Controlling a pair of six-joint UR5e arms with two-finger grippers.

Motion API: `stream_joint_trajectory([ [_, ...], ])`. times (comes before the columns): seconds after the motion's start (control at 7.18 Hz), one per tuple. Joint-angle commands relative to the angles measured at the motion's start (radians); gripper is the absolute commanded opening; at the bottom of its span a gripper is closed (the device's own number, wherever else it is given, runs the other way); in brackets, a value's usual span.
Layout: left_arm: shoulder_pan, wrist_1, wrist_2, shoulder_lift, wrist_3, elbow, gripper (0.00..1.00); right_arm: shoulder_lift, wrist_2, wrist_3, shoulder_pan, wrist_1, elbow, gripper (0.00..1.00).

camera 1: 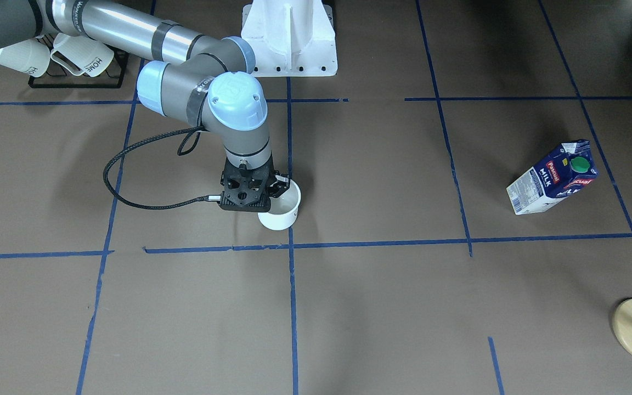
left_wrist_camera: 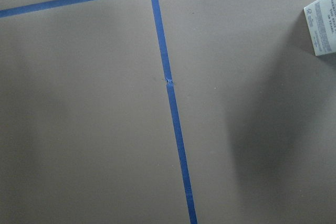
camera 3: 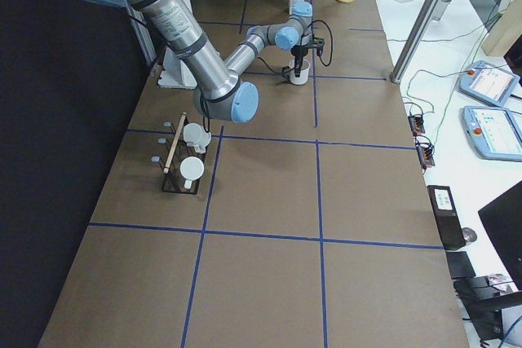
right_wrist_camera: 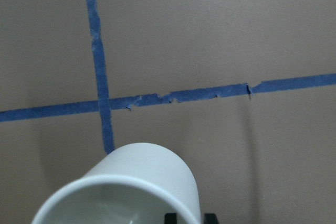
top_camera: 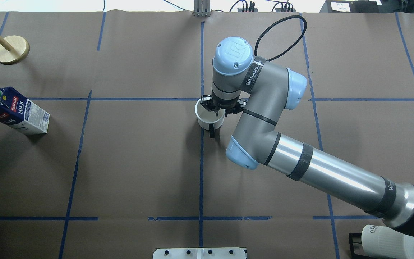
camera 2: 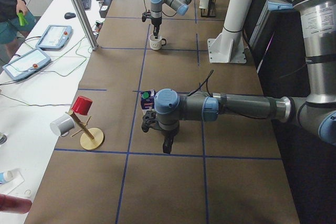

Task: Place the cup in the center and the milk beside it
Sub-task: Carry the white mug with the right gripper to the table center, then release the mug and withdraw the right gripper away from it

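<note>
Cup (camera 1: 282, 213) nearly home, right gripper (camera 1: 278, 187) opening around its rim just beside the center (camera 1: 291, 245), while milk (camera 1: 554, 178) stands well apart (left gripper (camera 2: 166, 148) hangs near it, jaws unreadable from here), its move not yet begun.

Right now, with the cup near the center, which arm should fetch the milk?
Left. The left gripper hovers near the milk, while the right gripper is releasing the cup far from it.
</note>
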Motion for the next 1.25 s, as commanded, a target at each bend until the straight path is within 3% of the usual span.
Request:
stream_joint_trajectory([
  [0.0,0.001,-0.001,0.008,0.000,0.005,-0.001,1.00,-0.051,0.071,-0.026,0.113,-0.050,0.091,1.00],
  [0.28,0.001,-0.006,0.006,-0.033,-0.005,-0.003,1.00,-0.178,0.196,-0.271,0.308,-0.172,0.232,1.00],
  [0.56,0.001,-0.010,0.009,-0.127,-0.004,0.005,1.00,-0.310,0.250,-0.669,0.513,-0.310,0.307,1.00],
  [0.84,0.001,-0.053,-0.001,-0.165,-0.006,0.017,1.00,-0.482,0.286,-1.049,0.690,-0.315,0.312,1.00],
  [1.11,0.001,-0.055,-0.005,-0.170,-0.002,0.040,1.00,-0.651,0.351,-1.303,0.823,-0.303,0.312,1.00],
])
